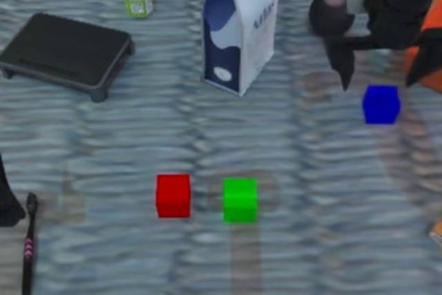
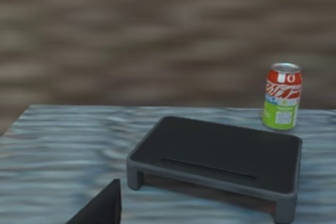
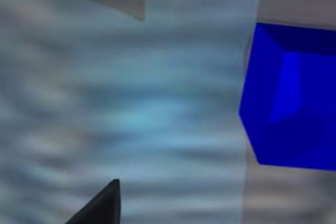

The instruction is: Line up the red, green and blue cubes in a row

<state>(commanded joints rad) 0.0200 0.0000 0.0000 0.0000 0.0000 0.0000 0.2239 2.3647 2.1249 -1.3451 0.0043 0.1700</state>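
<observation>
Plain matte red cube (image 1: 173, 195) and green cube (image 1: 239, 200) sit near mid-worktop (image 1: 103, 150), side by side, apart. Deep blue cube (image 1: 381, 104) lies far right, just beside the right hand (image 1: 345, 67); its spread cannot be told.

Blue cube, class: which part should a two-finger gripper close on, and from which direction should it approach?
Grip the blue cube across two opposite vertical faces, probably coming straight down from above. It sits flat on the table, apart from the milk carton, with open space around its sides. The right gripper is just beside it, toward the back edge of the table.
</observation>
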